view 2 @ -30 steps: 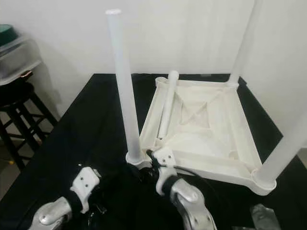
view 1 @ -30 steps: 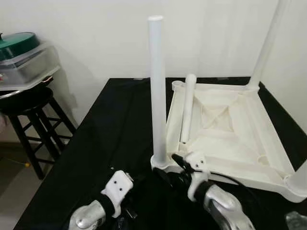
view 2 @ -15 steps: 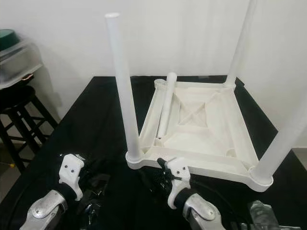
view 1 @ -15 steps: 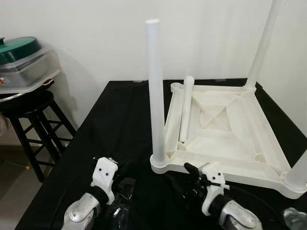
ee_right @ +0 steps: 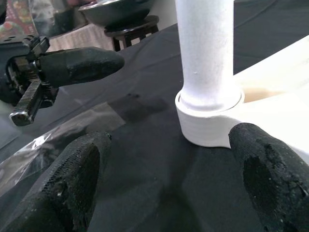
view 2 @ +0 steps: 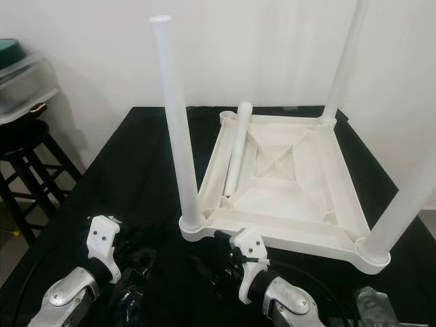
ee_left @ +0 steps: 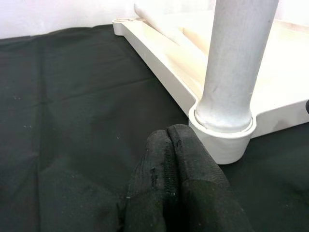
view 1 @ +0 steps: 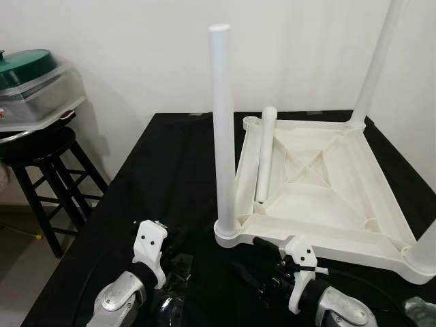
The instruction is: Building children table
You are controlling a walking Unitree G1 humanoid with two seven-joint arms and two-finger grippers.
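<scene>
The black fingers [ee_left: 181, 183] of the left gripper [view 1: 178, 248] are seen pressed together with nothing between them, their tips held above the table just beside the socket of the near leg [view 1: 222, 136]. The fingers [ee_right: 72, 179] of the right gripper [view 2: 219, 262] are spread wide and empty, pointed at the same socket, with the leg's base standing between and beyond them.

The task's thing, an upturned white table top [view 1: 320, 180], lies on the black-draped surface [view 1: 163, 177], ribbed underside up. Three legs can be made out standing in corner sockets (two of them cut off by the picture edge), and one loose leg [view 1: 264, 153] lies slanted inside the tray, its far end leaning on the rim near the empty far-left socket [view 1: 250, 121].

The parts are judged to be hollow moulded plastic: light, stiff, and smooth enough to slip or roll between the fingers. The loose leg would best be gripped around its middle so that it does not tip; the light top may slide on the cloth when a leg is pushed home, so bracing its rim is advisable.

No brand, label or writing can be read on any part. A black stool [view 1: 41, 146] carrying a clear lidded container [view 1: 37, 88] stands to the left.
</scene>
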